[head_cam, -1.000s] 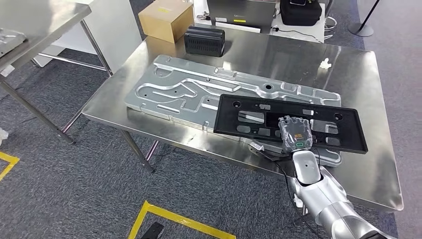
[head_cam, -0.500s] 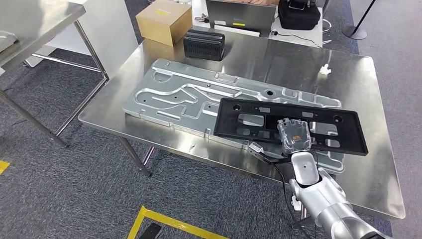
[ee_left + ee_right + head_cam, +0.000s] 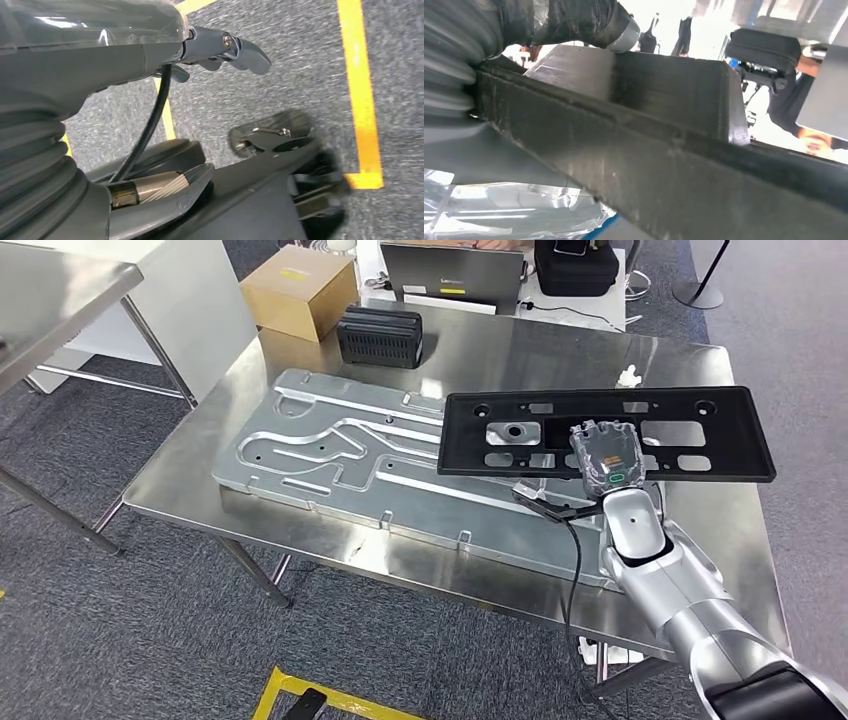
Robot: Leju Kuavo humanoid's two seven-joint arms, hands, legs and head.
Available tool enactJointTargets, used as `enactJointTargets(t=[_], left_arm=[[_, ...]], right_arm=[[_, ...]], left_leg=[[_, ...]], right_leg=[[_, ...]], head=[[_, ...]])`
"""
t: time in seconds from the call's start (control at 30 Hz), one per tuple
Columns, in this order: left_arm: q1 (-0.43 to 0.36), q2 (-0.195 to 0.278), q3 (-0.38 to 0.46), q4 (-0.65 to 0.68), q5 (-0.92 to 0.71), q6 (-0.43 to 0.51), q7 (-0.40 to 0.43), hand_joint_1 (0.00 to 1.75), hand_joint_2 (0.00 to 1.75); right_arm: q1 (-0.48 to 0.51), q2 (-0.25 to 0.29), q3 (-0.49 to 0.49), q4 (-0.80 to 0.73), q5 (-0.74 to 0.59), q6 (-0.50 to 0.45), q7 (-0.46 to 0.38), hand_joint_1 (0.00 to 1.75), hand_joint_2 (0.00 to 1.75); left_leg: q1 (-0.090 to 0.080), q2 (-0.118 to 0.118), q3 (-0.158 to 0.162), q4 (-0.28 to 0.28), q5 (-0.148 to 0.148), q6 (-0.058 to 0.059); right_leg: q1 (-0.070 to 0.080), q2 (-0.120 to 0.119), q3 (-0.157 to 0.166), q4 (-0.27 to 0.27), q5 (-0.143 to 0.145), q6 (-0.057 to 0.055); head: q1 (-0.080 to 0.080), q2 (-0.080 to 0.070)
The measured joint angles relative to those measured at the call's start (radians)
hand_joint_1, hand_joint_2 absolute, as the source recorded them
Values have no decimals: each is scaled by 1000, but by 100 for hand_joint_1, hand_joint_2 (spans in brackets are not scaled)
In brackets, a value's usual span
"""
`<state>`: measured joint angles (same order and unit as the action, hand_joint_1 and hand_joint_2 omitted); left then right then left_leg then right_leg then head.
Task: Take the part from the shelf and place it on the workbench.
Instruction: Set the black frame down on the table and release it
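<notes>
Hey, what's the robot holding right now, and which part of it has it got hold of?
The right hand grips the black plastic panel at the middle of its near long edge. The left hand holds nothing.

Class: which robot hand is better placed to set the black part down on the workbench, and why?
Right. The right robot hand already holds the black part above the workbench; the left robot hand hangs over the floor.

Silver jointed right arm [image 3: 690, 610]; clear-cased right hand [image 3: 606, 456] with green marking; black cable [image 3: 572, 570]; grey ribbed cover [image 3: 35, 165] behind left hand [image 3: 220, 47].
</notes>
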<state>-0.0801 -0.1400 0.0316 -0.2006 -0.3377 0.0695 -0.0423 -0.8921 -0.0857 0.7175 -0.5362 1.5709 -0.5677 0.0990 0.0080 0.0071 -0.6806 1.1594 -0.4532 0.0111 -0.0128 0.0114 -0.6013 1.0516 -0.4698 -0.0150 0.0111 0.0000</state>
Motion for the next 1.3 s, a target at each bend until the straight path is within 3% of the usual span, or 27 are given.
enactJointTargets(t=[0.03, 0.07, 0.13, 0.23, 0.27, 0.33, 0.4, 0.43, 0.5, 0.57, 0.63, 0.73, 0.83, 1.03, 1.13, 1.27, 1.3], left_arm=[[0, 0, 1, 0, 0, 0, 0, 0, 175], [-1, 0, 3, 0, 0, 1, 1, 0, 175], [-2, 0, 5, 0, 0, 1, 2, 0, 175], [-1, -1, 6, 0, 0, 2, 5, 0, 175], [-1, -1, 7, 0, -3, 2, 3, 0, 175], [-2, -1, 8, 0, -13, 1, -7, 0, 175], [1, -1, 8, 0, -24, -2, -19, 0, 175], [2, -1, 8, 0, -26, -5, -23, 0, 175], [4, -1, 8, 0, -31, -10, -28, 0, 175], [3, -1, 8, 0, -34, -14, -30, 0, 175], [2, -1, 8, 0, -35, -15, -31, 0, 175], [3, 0, 8, 0, -37, -8, -28, 0, 175], [1, 0, 10, 0, -33, 12, -25, 0, 175], [3, 2, 16, 0, -28, 19, -21, 0, 175], [5, 3, 17, 0, -29, 19, -19, 0, 175], [5, 4, 20, 0, -30, 18, -18, 0, 0], [5, 4, 20, 0, -30, 18, -18, 0, 0]], right_arm=[[-1, 0, 5, -2, 0, 0, 0, 169, 175], [-1, 0, 9, -3, 0, 0, 1, 169, 175], [0, 0, 15, -4, 1, 0, 2, 169, 175], [2, -2, 22, -6, 1, -1, 4, 169, 175], [2, -3, 23, -6, 1, -2, 4, 169, 175], [9, -8, 25, -6, 1, -5, 4, 169, 175], [26, -14, 25, -5, 1, -8, 2, 169, 175], [34, -17, 25, -5, 1, -10, 1, 169, 175], [42, -19, 24, -5, 1, -14, -1, 169, 175], [44, -20, 24, -6, 0, -19, -1, 85, 87], [47, -21, 23, -6, 0, -22, -1, 0, 0], [52, -21, 21, -6, -1, -24, -2, 0, 0], [56, -21, 14, -6, -1, -27, -3, 0, 0], [73, -21, 6, -4, -1, -34, -3, 0, 0], [80, -21, 2, -3, -1, -36, -6, 0, 0], [81, -21, 0, -2, -1, -36, -9, 0, 0], [81, -21, 0, -2, -1, -36, -10, 0, 0]], left_leg=[[-3, -1, 23, -57, 27, 7], [-6, -2, 40, -95, 36, 12], [-11, -3, 50, -118, 29, 16], [-2, -1, 67, -145, 33, 26], [1, 0, 73, -152, 34, 30], [0, 0, 78, -154, 31, 37], [0, -3, 81, -152, 26, 39], [0, -4, 84, -149, 22, 38], [0, -6, 89, -141, 10, 33], [-4, -6, 91, -132, -1, 25], [-9, -6, 89, -128, -6, 24], [-10, -6, 93, -132, -6, 31], [-10, -5, 97, -138, -6, 30], [-8, -5, 100, -144, -4, 14], [-8, -5, 100, -144, -4, 12], [-9, -5, 100, -143, -4, 11], [-9, -5, 100, -142, -4, 11]], right_leg=[[1, 1, 6, -1, -4, 3], [2, 2, 8, -2, -6, 7], [1, 3, 8, -7, -7, 17], [1, 0, 1, 11, -25, 34], [0, -1, -17, 47, -44, 38], [-1, -4, -83, 169, -92, 46], [-3, -5, -141, 254, -104, 52], [-3, -5, -145, 244, -81, 53], [-3, -8, -102, 125, -2, 50], [1, -11, -57, 17, 44, 40], [3, -10, -45, -9, 47, 32], [3, -7, -43, -12, 47, 29], [4, -6, -42, -12, 45, 24], [5, -6, -42, -11, 44, 21], [5, -6, -42, -11, 44, 20], [5, -6, -41, -11, 44, 21], [4, -6, -41, -11, 44, 21]], head=[[0, 0], [0, 0], [-1, 0], [-1, 0], [0, 0], [0, 0], [0, 0], [1, 0], [1, 0], [0, 0], [0, 0], [-1, 0], [-1, 0], [-1, 0], [-1, 0], [-1, 0], [-1, 0]])
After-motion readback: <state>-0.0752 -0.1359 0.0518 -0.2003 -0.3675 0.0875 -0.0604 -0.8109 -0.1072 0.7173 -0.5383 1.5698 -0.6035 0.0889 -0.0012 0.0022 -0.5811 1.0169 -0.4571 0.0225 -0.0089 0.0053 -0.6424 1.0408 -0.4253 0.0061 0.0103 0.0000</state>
